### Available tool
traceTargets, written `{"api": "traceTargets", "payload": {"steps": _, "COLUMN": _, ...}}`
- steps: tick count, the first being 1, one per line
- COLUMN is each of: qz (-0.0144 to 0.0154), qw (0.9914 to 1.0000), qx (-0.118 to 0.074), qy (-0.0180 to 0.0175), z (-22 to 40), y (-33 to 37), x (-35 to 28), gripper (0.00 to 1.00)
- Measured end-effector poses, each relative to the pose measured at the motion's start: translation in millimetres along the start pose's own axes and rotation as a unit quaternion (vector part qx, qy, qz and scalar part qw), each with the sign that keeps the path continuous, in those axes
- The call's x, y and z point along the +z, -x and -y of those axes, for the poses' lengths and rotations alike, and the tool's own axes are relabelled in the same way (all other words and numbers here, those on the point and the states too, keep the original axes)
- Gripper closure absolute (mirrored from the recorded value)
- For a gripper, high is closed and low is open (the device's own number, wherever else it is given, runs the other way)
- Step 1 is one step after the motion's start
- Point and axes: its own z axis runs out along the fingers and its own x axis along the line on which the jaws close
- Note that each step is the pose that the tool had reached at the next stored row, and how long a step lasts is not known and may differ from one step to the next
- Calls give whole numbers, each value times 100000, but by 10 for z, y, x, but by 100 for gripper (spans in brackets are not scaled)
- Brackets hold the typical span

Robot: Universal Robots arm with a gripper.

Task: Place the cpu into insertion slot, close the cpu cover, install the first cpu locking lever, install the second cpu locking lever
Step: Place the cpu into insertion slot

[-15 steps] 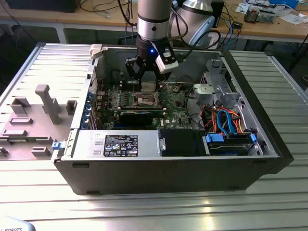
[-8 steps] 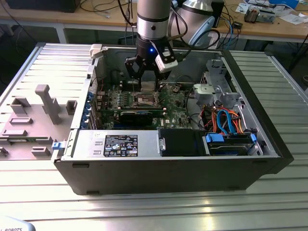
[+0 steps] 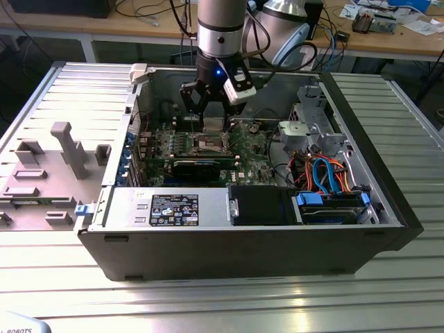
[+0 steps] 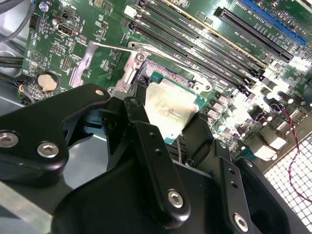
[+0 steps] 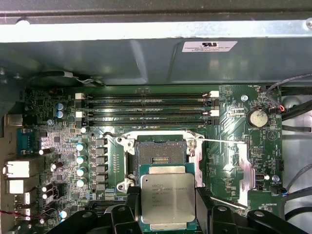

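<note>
**Asker:** Where is the tool?

**Describer:** The black tool [image 3: 210,119] hangs from the arm inside an open computer case [image 3: 243,246]. The case lies on its side on a ribbed metal desk [image 3: 229,305]. A green motherboard [image 5: 222,165] lies flat directly beneath the tool.

**Asker:** Is it holding anything?

**Describer:** Yes. Its two black fingers [image 5: 132,207] are clamped on the cpu [image 5: 167,197], a flat square chip with a dull silver-grey top. They pinch it by two opposite edges, with the metal top facing up.

**Asker:** And the insertion slot?

**Describer:** The insertion slot [image 5: 161,152] lies just ahead of the tool's fingertips. It is a dark square recess edged in silvery metal, and it is uncovered. In the first wrist view, the cpu's far edge cuts across the middle of the slot. I cannot tell whether the chip touches the frame or hangs above it.

**Asker:** What else is near the tool?

**Describer:** Beyond the slot, farther from the tool, run the long black memory slots [image 5: 146,105]. A thin metal rod [image 5: 222,141] reaches sideways from one corner of the slot's frame. A round coin battery [image 5: 257,117] sits farther out on that same side.
</note>
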Motion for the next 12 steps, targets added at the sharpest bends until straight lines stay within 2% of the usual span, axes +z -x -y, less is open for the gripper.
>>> {"api": "traceTargets", "payload": {"steps": 12, "qz": -1, "qw": 99998, "qx": 643, "qy": 6, "z": 0, "y": 0, "x": 0, "gripper": 45}}
